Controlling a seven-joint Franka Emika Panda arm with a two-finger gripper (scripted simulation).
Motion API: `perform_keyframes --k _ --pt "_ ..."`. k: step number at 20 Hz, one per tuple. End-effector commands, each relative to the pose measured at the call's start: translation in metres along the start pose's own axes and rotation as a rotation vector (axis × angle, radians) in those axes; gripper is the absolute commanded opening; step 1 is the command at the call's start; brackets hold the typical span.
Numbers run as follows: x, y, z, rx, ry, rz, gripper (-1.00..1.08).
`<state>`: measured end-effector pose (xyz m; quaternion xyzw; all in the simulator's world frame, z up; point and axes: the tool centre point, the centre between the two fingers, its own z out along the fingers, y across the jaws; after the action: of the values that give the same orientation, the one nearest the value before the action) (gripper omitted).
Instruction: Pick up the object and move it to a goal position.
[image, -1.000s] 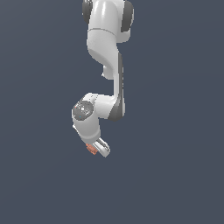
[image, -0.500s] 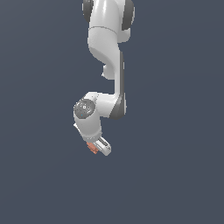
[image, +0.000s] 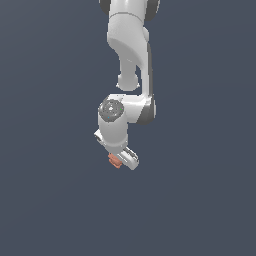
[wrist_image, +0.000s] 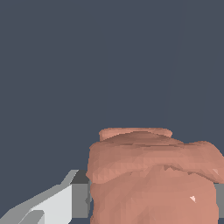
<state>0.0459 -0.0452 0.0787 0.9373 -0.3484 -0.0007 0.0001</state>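
Observation:
The object (image: 114, 160) is a small reddish-orange, lumpy, faceted thing. In the exterior view it sits at the tip of my white gripper (image: 120, 161), which hangs below the arm. In the wrist view the object (wrist_image: 153, 179) fills the space between the fingers (wrist_image: 52, 203), with a grey pad against its side. The gripper is shut on the object and holds it up off any surface. The second finger is mostly hidden behind the object.
The white arm (image: 132, 55) reaches down from the exterior view's top. All around is a plain dark grey-blue background with no other objects in view.
The gripper with the object has risen slightly and shifted a little; the grip is unchanged.

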Motion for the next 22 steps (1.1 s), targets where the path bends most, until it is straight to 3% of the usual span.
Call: perform_keyframes --k 1,22 --pt "-0.019 -0.009 -0.015 0.001 0.001 -0.001 -1.00" --pt "-0.208 -0.097 -0.168 0.000 0.003 -0.001 -1.00"
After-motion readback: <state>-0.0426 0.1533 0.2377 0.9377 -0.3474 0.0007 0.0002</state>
